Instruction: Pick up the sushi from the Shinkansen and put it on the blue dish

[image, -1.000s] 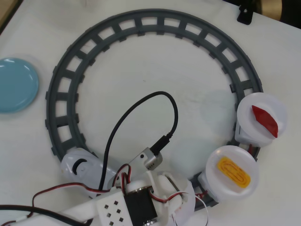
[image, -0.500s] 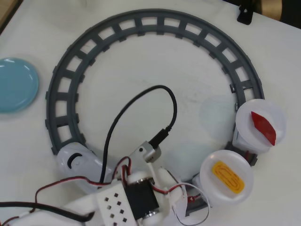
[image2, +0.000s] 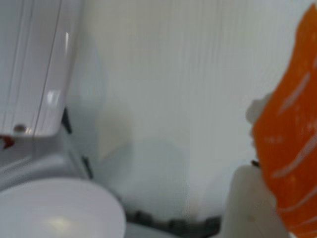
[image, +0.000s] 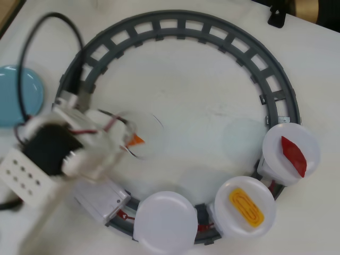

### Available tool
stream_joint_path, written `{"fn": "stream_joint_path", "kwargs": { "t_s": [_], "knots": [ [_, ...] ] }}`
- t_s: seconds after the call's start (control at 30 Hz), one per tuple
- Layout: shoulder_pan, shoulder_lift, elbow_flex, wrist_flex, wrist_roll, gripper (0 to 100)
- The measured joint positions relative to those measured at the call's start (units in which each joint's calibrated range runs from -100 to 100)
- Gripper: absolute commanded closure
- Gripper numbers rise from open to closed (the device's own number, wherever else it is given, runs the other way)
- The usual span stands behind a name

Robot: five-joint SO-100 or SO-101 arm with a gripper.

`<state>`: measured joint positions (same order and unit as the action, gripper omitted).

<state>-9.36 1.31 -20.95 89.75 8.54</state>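
Observation:
My gripper [image: 134, 141] is shut on the sushi [image: 138, 139], an orange salmon piece with thin white stripes, and holds it above the table inside the track ring. In the wrist view the sushi [image2: 292, 148] fills the right edge, with a white finger [image2: 247, 203] beside it. The Shinkansen [image: 102, 200] sits on the track at the lower left, partly under my arm. Its first plate [image: 164, 222] is empty and also shows in the wrist view [image2: 54, 213]. The blue dish [image: 16, 95] lies at the left edge, outside the track and partly cut off.
The dark grey circular track [image: 175, 25] rings the middle of the table. A trailing plate carries a yellow egg piece [image: 246, 206], another a dark red piece [image: 294, 155]. A black cable [image: 32, 48] loops over the blue dish's side. A dark object [image: 276, 15] stands at the top right.

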Motion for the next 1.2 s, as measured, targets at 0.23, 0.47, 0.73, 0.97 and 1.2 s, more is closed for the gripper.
{"fn": "stream_joint_path", "kwargs": {
  "t_s": [0.23, 0.47, 0.73, 0.97, 1.2],
  "knots": [
    [-15.3, -0.2, 11.0, -2.6, 0.0, 97],
    [-28.4, -0.3, 25.5, -12.5, 0.0, 97],
    [-36.3, -0.3, 31.0, -20.5, 0.0, 97],
    [-40.7, 3.8, 30.3, -23.6, 0.0, 97],
    [-40.9, 15.7, 22.8, -26.6, -0.9, 97]
  ]
}}
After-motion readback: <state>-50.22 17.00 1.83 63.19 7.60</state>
